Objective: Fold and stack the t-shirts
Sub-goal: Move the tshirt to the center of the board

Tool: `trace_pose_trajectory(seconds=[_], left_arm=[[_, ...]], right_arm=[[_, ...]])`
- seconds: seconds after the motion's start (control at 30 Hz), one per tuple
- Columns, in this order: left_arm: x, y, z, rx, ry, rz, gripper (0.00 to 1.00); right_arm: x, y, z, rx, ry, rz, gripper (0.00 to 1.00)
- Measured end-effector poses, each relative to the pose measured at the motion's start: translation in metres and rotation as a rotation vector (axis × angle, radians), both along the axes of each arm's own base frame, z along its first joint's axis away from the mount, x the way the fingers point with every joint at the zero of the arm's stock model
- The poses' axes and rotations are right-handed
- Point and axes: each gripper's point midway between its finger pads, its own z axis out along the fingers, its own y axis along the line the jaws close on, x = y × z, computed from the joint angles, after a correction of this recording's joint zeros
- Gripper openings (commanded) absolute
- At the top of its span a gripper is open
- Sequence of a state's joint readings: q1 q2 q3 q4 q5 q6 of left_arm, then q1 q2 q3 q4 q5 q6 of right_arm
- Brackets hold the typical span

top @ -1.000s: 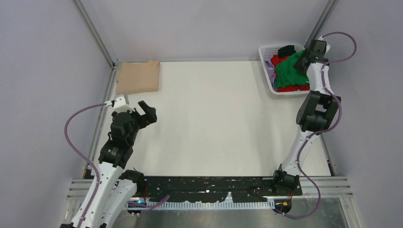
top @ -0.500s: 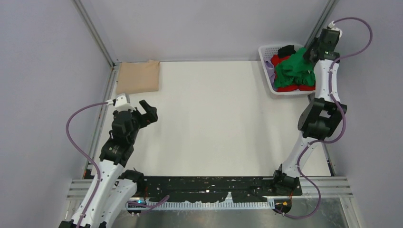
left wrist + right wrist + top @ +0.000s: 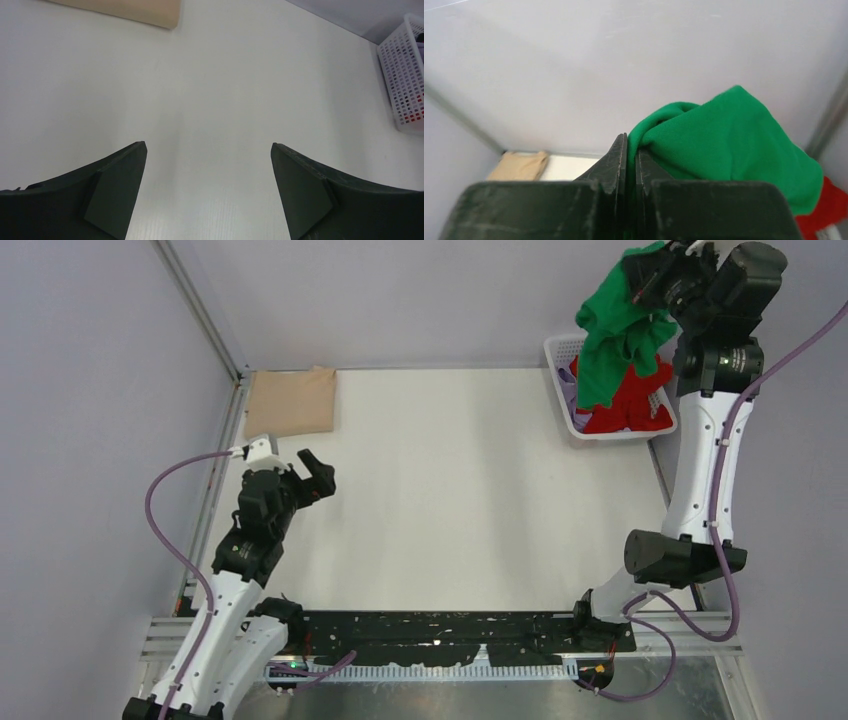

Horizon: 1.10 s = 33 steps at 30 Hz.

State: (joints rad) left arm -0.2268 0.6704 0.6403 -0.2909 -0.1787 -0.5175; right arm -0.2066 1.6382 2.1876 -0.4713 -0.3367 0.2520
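Note:
My right gripper (image 3: 655,278) is raised high above the white basket (image 3: 560,390) at the back right and is shut on the bright green t-shirt (image 3: 612,335), which hangs down from it. In the right wrist view the green shirt (image 3: 729,145) is pinched between the closed fingers (image 3: 616,160). The red t-shirt (image 3: 630,405) lies in the basket under it, with a bit of lilac cloth (image 3: 567,375) at the basket's left. The tan t-shirt (image 3: 292,400) lies folded at the back left corner. My left gripper (image 3: 318,472) is open and empty, well above the table's left side.
The grey enclosure walls and metal corner posts stand close behind the basket and the tan shirt. In the left wrist view the basket (image 3: 405,75) is at the far right and the tan shirt's edge (image 3: 145,12) at the top.
My right arm has risen sharply, lifting the green t-shirt up out of the basket and uncovering the red one. The left arm has barely moved.

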Motion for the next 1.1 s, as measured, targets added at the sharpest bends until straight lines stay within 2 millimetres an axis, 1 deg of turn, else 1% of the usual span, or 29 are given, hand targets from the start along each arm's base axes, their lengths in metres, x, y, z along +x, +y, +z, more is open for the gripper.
trace_pose_trajectory(seconds=[0.07, 0.1, 0.13, 0.17, 0.2, 0.3, 0.33, 0.4, 0.43, 0.47, 0.5, 0.53, 0.57, 0.6, 0.67, 0.7, 0.73, 0.77, 0.8, 0.83, 0.87, 0.9, 0.93, 1.0, 1.1], left_arm=[[0.0, -0.001, -0.001, -0.001, 0.004, -0.006, 1.0], [0.0, -0.002, -0.001, -0.002, 0.005, -0.008, 0.99], [0.0, -0.002, -0.002, -0.003, 0.007, -0.011, 1.0], [0.0, -0.002, -0.002, -0.003, 0.007, -0.012, 1.0], [-0.001, -0.003, -0.001, -0.004, 0.006, -0.014, 1.0], [-0.003, -0.002, 0.0, -0.007, 0.003, -0.013, 1.0], [-0.005, -0.002, 0.001, -0.008, -0.001, -0.012, 1.0], [-0.007, -0.001, 0.005, -0.012, -0.013, -0.011, 0.99], [-0.008, -0.001, 0.006, -0.015, -0.019, -0.01, 0.99], [-0.009, 0.0, 0.008, -0.017, -0.025, -0.008, 1.0], [-0.009, 0.0, 0.009, -0.02, -0.028, -0.006, 0.99], [-0.01, 0.0, 0.01, -0.026, -0.03, -0.001, 1.0], [-0.01, 0.001, 0.01, -0.032, -0.032, 0.003, 1.0], [-0.01, 0.001, 0.009, -0.036, -0.029, 0.006, 1.0], [-0.01, 0.001, 0.006, -0.04, -0.017, 0.009, 1.0], [-0.01, 0.0, 0.004, -0.045, -0.009, 0.012, 1.0], [-0.01, 0.0, 0.002, -0.048, 0.001, 0.014, 1.0], [-0.009, 0.0, -0.001, -0.049, 0.012, 0.014, 1.0], [-0.008, -0.001, -0.004, -0.05, 0.027, 0.014, 0.99], [-0.007, -0.002, -0.009, -0.05, 0.046, 0.012, 1.0], [-0.006, -0.004, -0.013, -0.053, 0.062, 0.007, 1.0], [-0.005, -0.006, -0.018, -0.057, 0.084, 0.002, 1.0], [-0.004, -0.009, -0.023, -0.063, 0.104, -0.008, 1.0], [-0.002, -0.016, -0.038, -0.069, 0.162, -0.037, 1.0], [-0.004, -0.031, -0.058, -0.092, 0.251, -0.108, 0.99]], right_arm=[[-0.016, 0.04, 0.013, -0.022, -0.031, 0.118, 0.05], [-0.025, 0.064, 0.016, -0.036, -0.044, 0.189, 0.05], [-0.032, 0.083, 0.018, -0.046, -0.05, 0.248, 0.05], [-0.04, 0.102, 0.019, -0.054, -0.056, 0.31, 0.05], [-0.05, 0.126, 0.017, -0.061, -0.06, 0.39, 0.05], [-0.083, 0.187, 0.009, -0.078, -0.061, 0.624, 0.05], [-0.093, 0.203, 0.004, -0.085, -0.062, 0.689, 0.05], [-0.108, 0.22, -0.01, -0.103, -0.051, 0.774, 0.07], [-0.115, 0.226, -0.022, -0.115, -0.038, 0.806, 0.13], [-0.12, 0.228, -0.036, -0.13, -0.023, 0.825, 0.16], [-0.123, 0.228, -0.049, -0.143, -0.012, 0.827, 0.21], [-0.127, 0.226, -0.069, -0.162, 0.013, 0.824, 0.24], [-0.13, 0.222, -0.097, -0.182, 0.054, 0.805, 0.28], [-0.131, 0.217, -0.119, -0.197, 0.085, 0.783, 0.33], [-0.13, 0.201, -0.176, -0.227, 0.195, 0.696, 0.68], [-0.127, 0.193, -0.2, -0.235, 0.25, 0.644, 0.78], [-0.121, 0.178, -0.235, -0.261, 0.329, 0.553, 0.91], [-0.119, 0.167, -0.259, -0.261, 0.398, 0.49, 0.98], [-0.115, 0.148, -0.293, -0.287, 0.493, 0.382, 0.97], [-0.114, 0.139, -0.306, -0.287, 0.537, 0.335, 0.96], [-0.114, 0.125, -0.324, -0.3, 0.594, 0.262, 0.95], [-0.115, 0.114, -0.338, -0.31, 0.642, 0.201, 0.95], [-0.116, 0.104, -0.346, -0.313, 0.669, 0.146, 0.95], [-0.116, 0.093, -0.349, -0.303, 0.681, 0.074, 0.95], [-0.115, 0.089, -0.341, -0.256, 0.648, 0.023, 0.95]])
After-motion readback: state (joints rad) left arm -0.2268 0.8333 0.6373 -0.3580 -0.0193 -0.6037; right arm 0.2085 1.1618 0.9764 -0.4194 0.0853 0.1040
